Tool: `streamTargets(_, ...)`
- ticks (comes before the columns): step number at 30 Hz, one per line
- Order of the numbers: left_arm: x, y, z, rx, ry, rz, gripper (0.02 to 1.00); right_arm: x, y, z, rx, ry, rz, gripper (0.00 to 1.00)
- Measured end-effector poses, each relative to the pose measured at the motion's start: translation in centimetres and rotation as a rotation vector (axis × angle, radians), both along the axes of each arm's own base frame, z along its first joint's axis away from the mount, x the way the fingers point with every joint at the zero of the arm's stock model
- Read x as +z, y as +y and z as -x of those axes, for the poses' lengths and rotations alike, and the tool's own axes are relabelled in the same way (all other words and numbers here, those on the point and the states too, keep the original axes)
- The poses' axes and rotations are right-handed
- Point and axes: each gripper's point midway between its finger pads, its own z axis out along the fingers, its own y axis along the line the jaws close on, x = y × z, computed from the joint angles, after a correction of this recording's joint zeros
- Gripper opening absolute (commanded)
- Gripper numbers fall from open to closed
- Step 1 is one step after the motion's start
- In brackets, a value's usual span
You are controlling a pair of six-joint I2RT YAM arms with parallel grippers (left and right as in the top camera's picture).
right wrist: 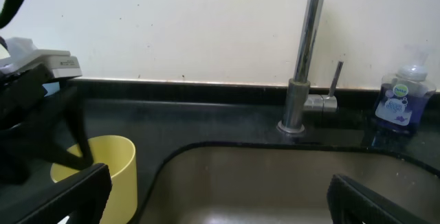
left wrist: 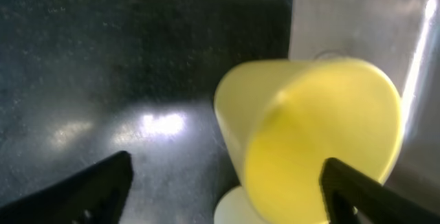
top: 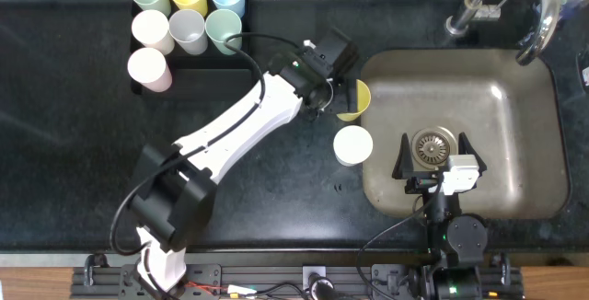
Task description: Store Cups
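Yellow cup (left wrist: 309, 141), maybe eight more cups (top: 188, 26)

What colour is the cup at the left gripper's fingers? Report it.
Yellow. The cup shows best in the left wrist view.

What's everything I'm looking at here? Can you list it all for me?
Pastel plastic cups: seven; pale green, yellow, blue, white, grey, mint, pink; in the black tray at the counter's far left.
Yellow plastic cup: one; yellow; at the sink's rim, at the left fingers.
White plastic cup: one; white; on the counter beside the sink, near the yellow one.
Stainless steel sink: one; silver; at the right.
Metal tap: one; silver; behind the sink.
Soap bottle: one; blue; behind the sink.
Speckled countertop: one; black.
Left fingers: two; black; open astride the yellow cup's wall.
Right fingers: two; black; open, over the sink.
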Motion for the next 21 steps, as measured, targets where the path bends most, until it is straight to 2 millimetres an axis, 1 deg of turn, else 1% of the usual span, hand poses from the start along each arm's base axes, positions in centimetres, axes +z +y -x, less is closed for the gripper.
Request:
streamTargets(1,-0.1,0.1,-0.2,0.005,0.0,0.001,0.139,0.0,0.0,0.0,0.0,0.0,0.0,0.998)
streamTargets(2,-0.2,0.1,-0.4,0.008,-0.002,0.002,0.038,0.0,0.0,0.0,0.0,0.0,0.0,0.998)
streamTargets(8,0.2,-0.3,-1.1,0.015,-0.02,0.028,0.036,0.0,0.0,0.0,0.0,0.0,0.0,0.993)
streamTargets(12,1.4,-0.4,-2.3,0.029,-0.047,0.051,0.036,0.0,0.0,0.0,0.0,0.0,0.0,0.996)
streamTargets(14,2.2,0.1,-3.0,0.044,-0.054,0.056,0.036,0.0,0.0,0.0,0.0,0.0,0.0,0.996)
streamTargets(16,3.1,1.3,-3.9,0.076,-0.061,0.049,0.036,0.0,0.0,0.0,0.0,0.0,0.0,0.998)
streamTargets(17,3.6,2.2,-4.3,0.095,-0.063,0.043,0.036,0.0,0.0,0.0,0.0,0.0,0.0,0.998)
streamTargets(18,4.1,3.5,-4.6,0.124,-0.06,0.032,0.036,0.0,0.0,0.0,0.0,0.0,0.0,1.0)
streamTargets(19,4.9,5.2,-5.0,0.16,-0.058,0.021,0.036,0.0,0.0,0.0,0.0,0.0,0.0,0.998)
streamTargets(21,6.7,9.3,-5.4,0.258,-0.044,0.002,0.038,0.0,0.0,0.0,0.0,0.0,0.0,0.998)
